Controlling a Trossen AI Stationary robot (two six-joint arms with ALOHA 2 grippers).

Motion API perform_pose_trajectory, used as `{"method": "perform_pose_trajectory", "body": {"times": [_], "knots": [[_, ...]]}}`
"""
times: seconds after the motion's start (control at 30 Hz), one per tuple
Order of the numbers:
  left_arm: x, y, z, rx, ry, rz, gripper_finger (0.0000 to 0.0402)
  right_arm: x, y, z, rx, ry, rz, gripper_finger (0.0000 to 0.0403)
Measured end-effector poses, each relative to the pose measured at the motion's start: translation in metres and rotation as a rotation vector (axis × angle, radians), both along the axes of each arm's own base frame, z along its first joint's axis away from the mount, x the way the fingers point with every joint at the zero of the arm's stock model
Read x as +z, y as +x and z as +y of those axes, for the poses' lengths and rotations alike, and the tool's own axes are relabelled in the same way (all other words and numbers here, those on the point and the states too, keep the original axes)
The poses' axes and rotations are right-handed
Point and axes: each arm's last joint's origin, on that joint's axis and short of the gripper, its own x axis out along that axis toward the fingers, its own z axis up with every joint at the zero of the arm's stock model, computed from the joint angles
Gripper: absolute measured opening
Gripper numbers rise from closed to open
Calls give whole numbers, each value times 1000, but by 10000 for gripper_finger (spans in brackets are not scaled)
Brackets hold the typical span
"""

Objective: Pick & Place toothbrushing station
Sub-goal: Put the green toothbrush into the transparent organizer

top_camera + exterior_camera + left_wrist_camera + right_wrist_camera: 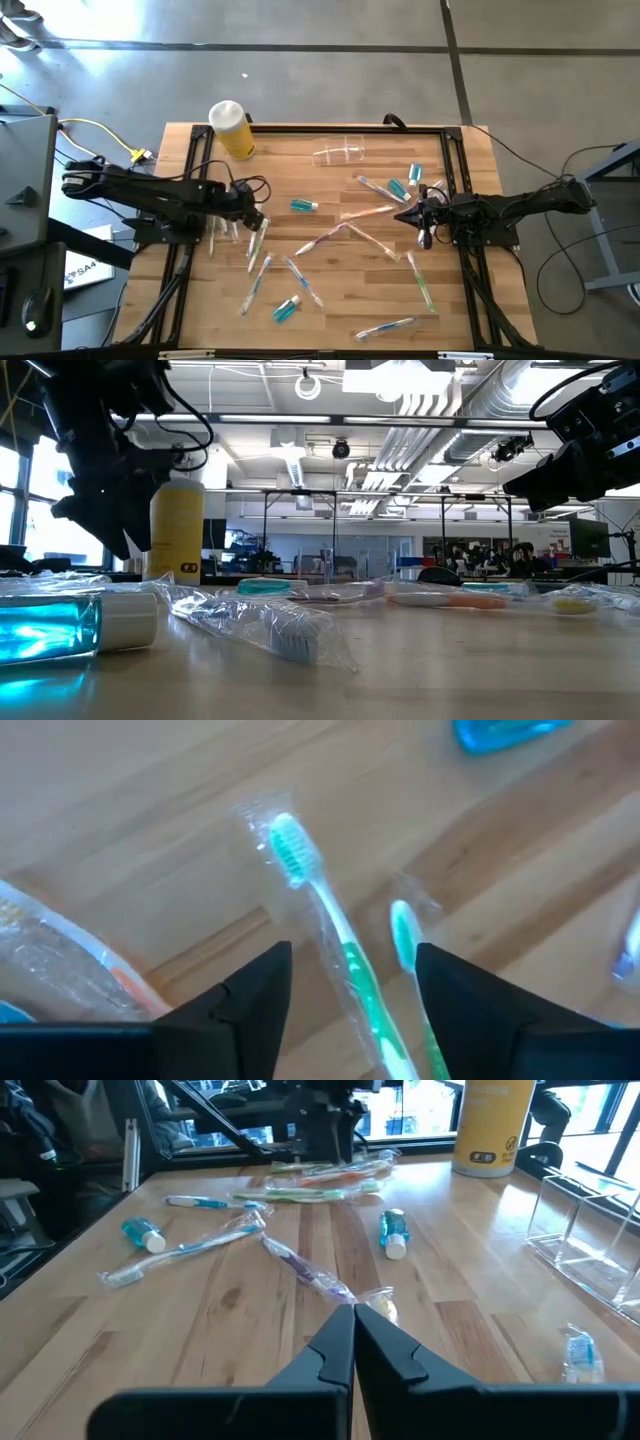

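Several slim wrapped toothbrushes lie flat and scattered over the wooden table (330, 300), among them a green one (325, 915) and a second green one (405, 935) beside it. Little teal tubes lie among them (304, 205) (287, 309). A clear holder with compartments is near the far edge. My left gripper (258, 218) (352, 952) hovers open above the table's left part, its fingers on either side of the green toothbrush and apart from it. My right gripper (403, 215) (353, 1312) waits shut at the right, above the table.
A yellow cylinder container (232, 130) with a white top stands at the far left corner. A black frame (320, 128) runs along the table's edges. In the low view a teal tube (60, 625) and a wrapped toothbrush (270, 625) lie close to the near edge.
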Motion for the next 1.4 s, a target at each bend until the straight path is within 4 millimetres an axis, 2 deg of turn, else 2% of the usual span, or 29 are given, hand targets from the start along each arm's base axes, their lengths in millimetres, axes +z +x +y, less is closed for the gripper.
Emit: {"method": "perform_pose_trajectory", "body": {"times": [0.4, 0.87, 1.03, 1.13, 1.23, 1.4], "knots": [[-25, 23, 3, 19, 1, 65, 218, 0, 0, 0, 0, 0, 0, 2], [-42, 27, 4, 77, 28, 161, 218, 0, 0, 0, 0, 4, 0, 2], [-53, 27, 4, 67, 48, 252, 214, 0, 0, 0, -1, 8, 0, 2], [-59, 28, 5, 21, 94, 297, 195, 0, 0, 0, -1, 9, 0, 2], [-62, 29, 5, 3, 102, 315, 159, 0, 0, 0, -1, 9, 1, 2], [-62, 31, 5, -62, 125, 304, 57, 0, 0, 0, -1, 9, 1, 2]]}}
